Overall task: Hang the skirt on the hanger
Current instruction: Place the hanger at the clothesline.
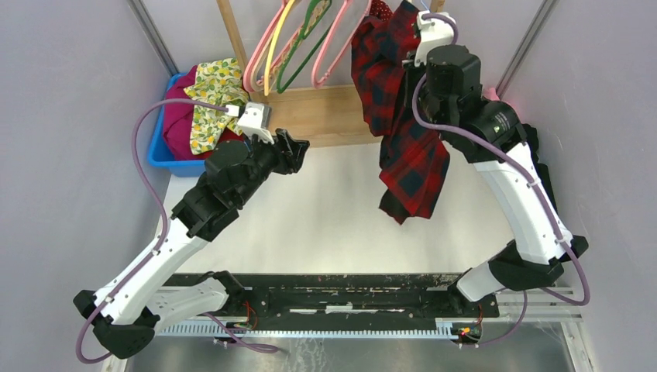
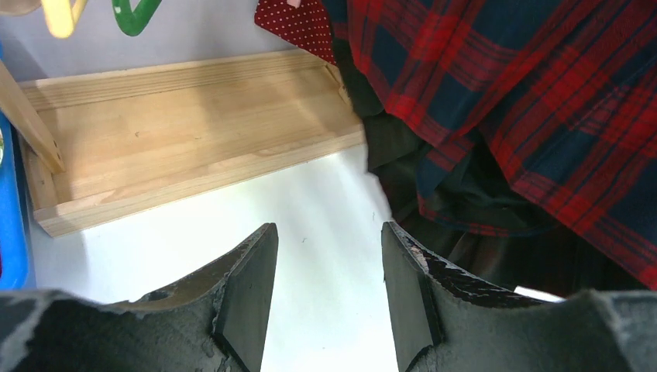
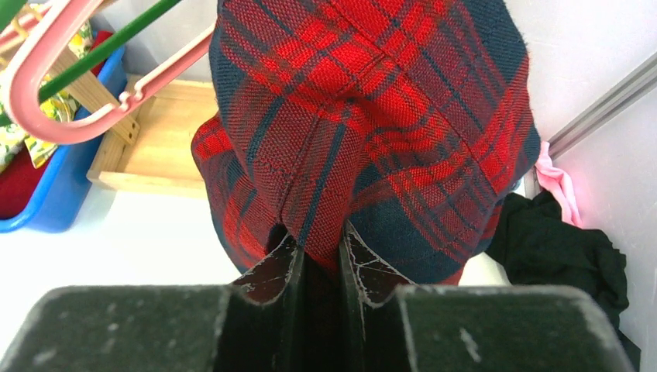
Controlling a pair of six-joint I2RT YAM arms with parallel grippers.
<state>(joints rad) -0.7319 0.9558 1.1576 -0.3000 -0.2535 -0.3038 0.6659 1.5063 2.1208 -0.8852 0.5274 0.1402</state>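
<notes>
The right gripper (image 3: 319,237) clamps its fingers on a fold of the plaid garment (image 3: 364,101), while the left gripper (image 2: 327,229) hangs parted and empty over the white table (image 2: 325,194) near the wooden base (image 2: 186,132). The blue bin (image 1: 165,153) at far left holds a magenta cloth (image 1: 178,124) under a lemon-print cloth (image 1: 209,101). Only the left wrist view shows plainly a corner of the polka-dot skirt (image 2: 298,22), hanging just beside the plaid up top; only the right wrist view shows plainly a black cloth (image 3: 558,248) heaped in the right corner.

A plaid garment (image 1: 407,147) hangs right of the wooden stand (image 1: 325,116) — a blue bin (image 1: 157,147) of cloths sits left.
</notes>
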